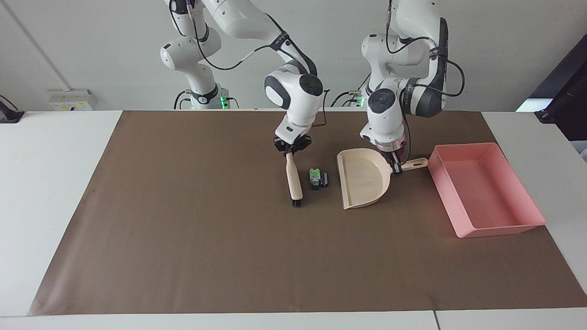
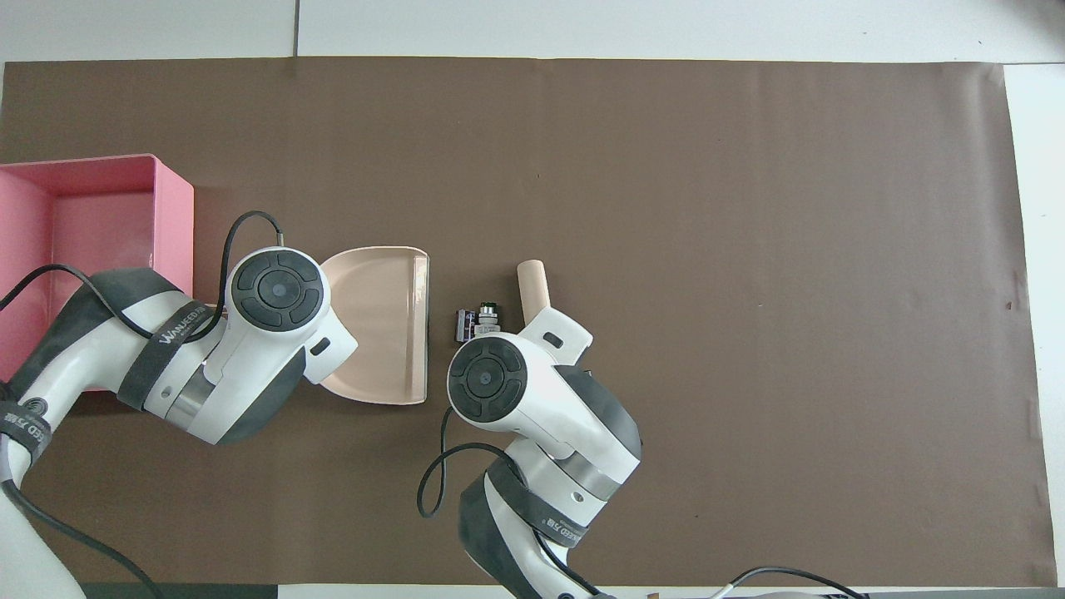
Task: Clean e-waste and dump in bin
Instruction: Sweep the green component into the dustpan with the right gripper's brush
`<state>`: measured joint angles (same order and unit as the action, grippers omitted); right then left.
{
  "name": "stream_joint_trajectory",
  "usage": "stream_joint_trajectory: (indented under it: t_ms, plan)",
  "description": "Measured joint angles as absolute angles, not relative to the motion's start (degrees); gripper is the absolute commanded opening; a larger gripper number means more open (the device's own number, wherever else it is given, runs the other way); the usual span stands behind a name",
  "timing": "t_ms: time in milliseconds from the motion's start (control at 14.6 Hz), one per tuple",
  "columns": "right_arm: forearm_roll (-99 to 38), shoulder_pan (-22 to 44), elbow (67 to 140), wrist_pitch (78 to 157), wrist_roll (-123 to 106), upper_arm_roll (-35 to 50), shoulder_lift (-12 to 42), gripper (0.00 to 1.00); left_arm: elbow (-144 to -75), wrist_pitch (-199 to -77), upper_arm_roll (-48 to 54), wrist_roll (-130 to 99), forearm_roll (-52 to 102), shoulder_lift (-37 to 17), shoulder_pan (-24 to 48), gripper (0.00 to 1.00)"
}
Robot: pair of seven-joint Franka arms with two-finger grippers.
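The e-waste lies mid-mat: a white piece with green markings (image 1: pixel 314 178) (image 2: pixel 487 315) touching a dark piece (image 1: pixel 325 179) (image 2: pixel 464 324). My right gripper (image 1: pixel 292 149) is shut on the handle of a beige brush (image 1: pixel 293 178) (image 2: pixel 532 288). The brush hangs bristles-down just beside the white piece, toward the right arm's end. My left gripper (image 1: pixel 396 166) is shut on the handle of the beige dustpan (image 1: pixel 362 181) (image 2: pixel 383 324). The pan's open edge faces the dark piece, a small gap away. The pink bin (image 1: pixel 500 227) (image 2: pixel 175 216) stands beside the dustpan at the left arm's end, with nothing in it.
A brown mat (image 1: pixel 183 229) covers most of the white table. In the overhead view both wrists hide their grippers, and the right wrist covers part of the white piece.
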<state>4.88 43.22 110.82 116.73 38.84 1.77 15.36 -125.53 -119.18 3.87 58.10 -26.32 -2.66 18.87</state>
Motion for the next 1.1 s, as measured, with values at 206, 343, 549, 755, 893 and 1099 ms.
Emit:
stream_joint_trajectory:
  t_ms: [206,343,549,755,893,1099]
  plan:
    - [3.99,43.85,110.88,119.44,38.91,3.16,15.71,0.00,-125.96,-118.49,3.86,58.10,-26.34,-2.65,19.21,0.00]
    - [3.52,43.86,110.93,122.59,38.91,4.71,16.62,0.00,-126.56,-118.49,3.88,58.10,-26.34,-2.64,19.43,0.00]
    - [-3.53,43.89,111.00,129.68,37.17,6.42,17.92,0.00,-127.16,-118.51,3.88,58.05,-26.38,-2.48,19.93,0.00]
    - [-14.91,43.89,111.02,137.02,30.52,6.68,18.88,0.00,-128.18,-120.47,3.86,58.05,-26.71,-2.24,19.96,0.00]
    - [-19.98,43.88,111.00,141.03,28.18,7.35,19.62,0.00,-129.36,-122.34,3.69,58.04,-26.92,-2.04,19.91,0.00]
    - [-21.71,43.89,110.93,142.72,27.55,7.87,19.98,0.00,-129.99,-124.23,3.49,58.09,-26.95,-1.88,19.71,0.00]
